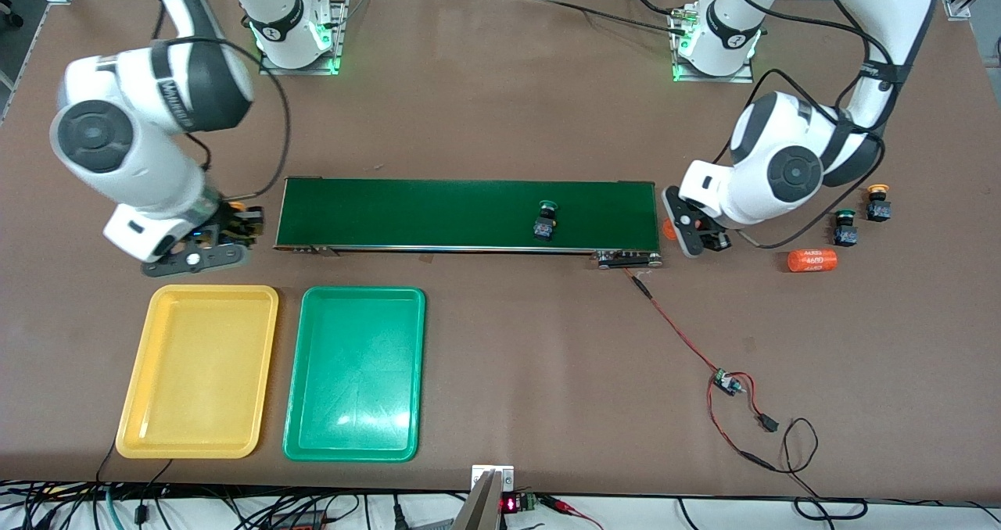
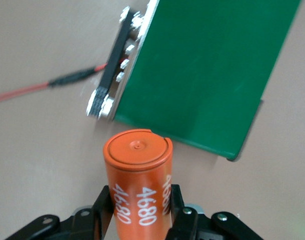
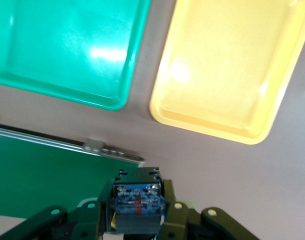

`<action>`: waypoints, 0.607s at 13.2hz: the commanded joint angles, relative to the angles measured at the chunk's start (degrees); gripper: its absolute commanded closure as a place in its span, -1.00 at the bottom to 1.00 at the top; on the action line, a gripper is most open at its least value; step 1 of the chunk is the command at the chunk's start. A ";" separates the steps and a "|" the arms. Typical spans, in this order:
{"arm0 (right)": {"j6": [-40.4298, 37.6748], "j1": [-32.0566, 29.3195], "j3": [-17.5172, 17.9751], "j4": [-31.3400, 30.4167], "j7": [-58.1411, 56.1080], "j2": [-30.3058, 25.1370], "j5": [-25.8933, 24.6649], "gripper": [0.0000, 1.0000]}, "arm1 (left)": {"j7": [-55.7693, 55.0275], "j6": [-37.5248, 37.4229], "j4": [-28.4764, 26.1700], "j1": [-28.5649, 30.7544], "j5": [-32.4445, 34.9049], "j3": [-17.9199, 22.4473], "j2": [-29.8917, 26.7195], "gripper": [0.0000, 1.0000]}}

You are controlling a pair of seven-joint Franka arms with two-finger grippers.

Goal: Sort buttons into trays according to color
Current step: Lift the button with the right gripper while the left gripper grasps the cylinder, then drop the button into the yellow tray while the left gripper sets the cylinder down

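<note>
Two grips show. Our right gripper (image 3: 136,216) jaws clamp a yellow-capped button (image 3: 136,205) off the conveyor belt's (image 1: 469,213) end, above bare bench (image 1: 500,84) beside the yellow tray (image 1: 198,371) and green tray (image 1: 355,374). Our left gripper (image 2: 141,216) jaws clamp an orange cylinder (image 2: 138,182) at the belt's other end. One green button (image 1: 546,220) sits on the belt; two buttons (image 1: 860,216) lie near the left arm.

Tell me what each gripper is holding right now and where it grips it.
The left gripper clamps an orange cylinder marked 4680 around its side. The right gripper clamps a dark blocky push-button switch by its body.
</note>
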 commanded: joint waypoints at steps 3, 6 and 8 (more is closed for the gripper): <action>0.82 -5.05 -3.22 0.64 -9.09 2.46 -1.24 0.78 | 4.25 2.79 0.99 -7.29 1.41 0.17 1.34 1.00; 3.00 -5.75 -7.80 6.44 -10.93 9.66 -1.68 0.77 | 4.51 3.33 0.99 -9.85 9.02 0.08 1.78 1.00; 7.31 -5.75 -10.96 9.42 -12.16 14.58 -1.51 0.77 | 4.69 3.24 0.90 -10.30 10.20 -0.10 1.69 1.00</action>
